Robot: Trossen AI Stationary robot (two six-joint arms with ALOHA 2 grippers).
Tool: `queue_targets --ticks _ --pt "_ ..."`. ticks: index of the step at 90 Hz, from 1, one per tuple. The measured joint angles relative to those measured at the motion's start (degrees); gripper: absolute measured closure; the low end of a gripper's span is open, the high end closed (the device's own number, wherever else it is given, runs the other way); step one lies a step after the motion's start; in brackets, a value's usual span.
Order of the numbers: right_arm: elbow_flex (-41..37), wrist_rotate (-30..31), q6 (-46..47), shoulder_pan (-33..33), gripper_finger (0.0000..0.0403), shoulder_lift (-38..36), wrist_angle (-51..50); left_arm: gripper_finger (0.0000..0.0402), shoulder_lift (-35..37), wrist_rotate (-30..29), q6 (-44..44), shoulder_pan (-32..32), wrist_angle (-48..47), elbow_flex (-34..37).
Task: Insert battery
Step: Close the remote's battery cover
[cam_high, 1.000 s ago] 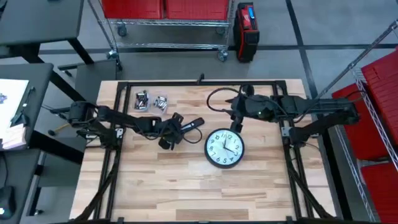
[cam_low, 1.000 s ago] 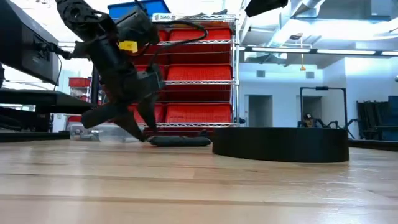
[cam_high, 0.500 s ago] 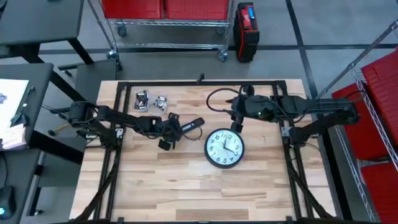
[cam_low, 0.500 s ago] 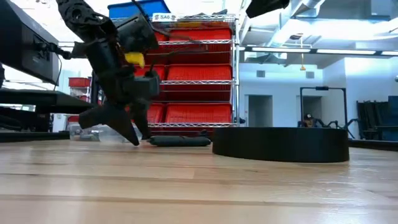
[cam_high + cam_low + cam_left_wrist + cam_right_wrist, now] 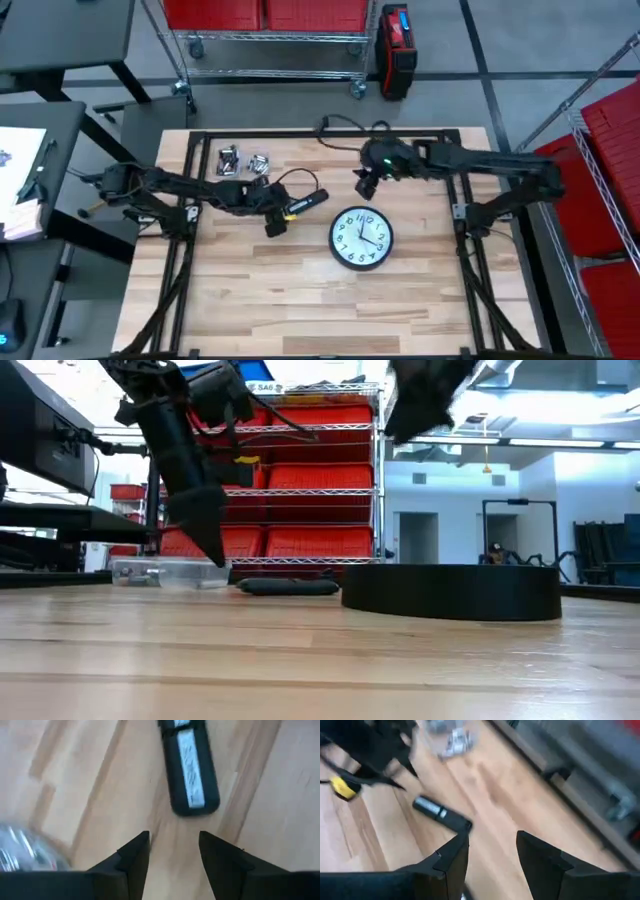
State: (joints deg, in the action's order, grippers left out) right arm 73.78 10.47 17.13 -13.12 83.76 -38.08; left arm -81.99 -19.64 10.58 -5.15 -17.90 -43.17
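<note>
Overhead, open left gripper [image 5: 173,851] near the remote [image 5: 189,765].

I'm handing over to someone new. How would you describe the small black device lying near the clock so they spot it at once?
Start at the round clock on the wooden table. Go up and left of it to the left gripper; just beyond its fingertips lies the black device, slim and oblong with a pale strip down its face. The clear battery packs near the table's far edge are wider and shiny.
</note>
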Motion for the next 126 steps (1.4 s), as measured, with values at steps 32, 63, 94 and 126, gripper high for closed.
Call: queue_targets --ticks 32,63,94,126 --pt "0.0 -13.8 5.6 -7.2 0.0317 23.9 7.4 0.0248 1.8 4.1 2.5 0.0 7.6 6.1" --pt "-0.1 -15.2 9.9 -6.8 0.0394 31.8 16.0 0.0248 -1.6 3.8 -3.8 -0.8 15.0 7.8" --pt "0.1 -14.9 12.0 -5.6 0.0402 32.9 18.2 0.0248 -7.1 4.2 -1.1 -0.9 21.8 7.6" --pt "0.0 -15.0 12.0 -5.6 0.0403 33.0 18.5 0.0249 -7.3 4.0 -1.0 -1.5 23.5 7.6"
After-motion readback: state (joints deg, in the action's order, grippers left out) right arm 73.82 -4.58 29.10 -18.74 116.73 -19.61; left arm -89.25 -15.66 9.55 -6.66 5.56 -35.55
